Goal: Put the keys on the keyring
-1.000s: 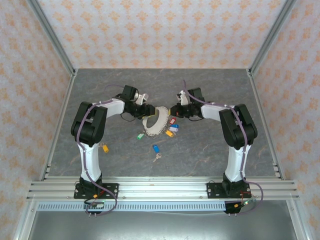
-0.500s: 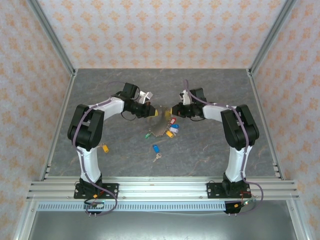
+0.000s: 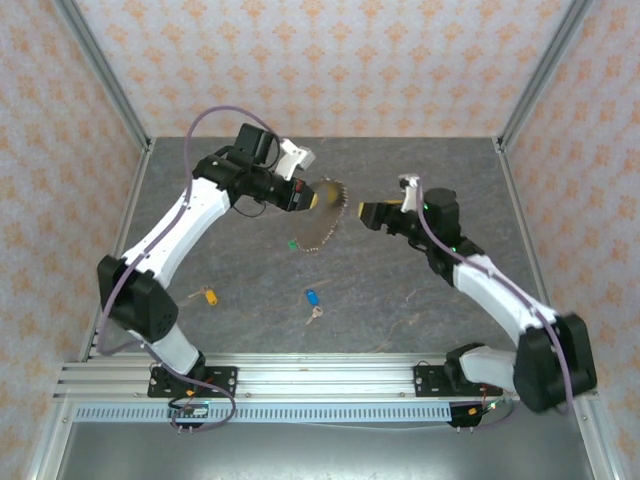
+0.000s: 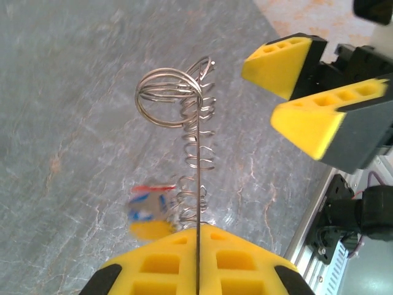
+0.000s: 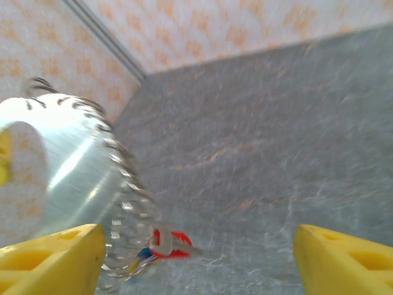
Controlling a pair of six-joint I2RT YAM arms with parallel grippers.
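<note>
Above grey table (image 3: 400, 300), left hand (image 3: 312, 199) clamps the keyring (image 3: 325, 218); right hand (image 3: 364, 212) gapes wide just beside it.

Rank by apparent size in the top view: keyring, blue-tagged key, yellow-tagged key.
Largest: keyring, though held up nearer the camera.
Then blue-tagged key and yellow-tagged key: alike, unranked.

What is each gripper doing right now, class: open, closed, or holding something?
The left gripper: jaws closed on the edge of the keyring.
The right gripper: jaws open, holding nothing.
</note>
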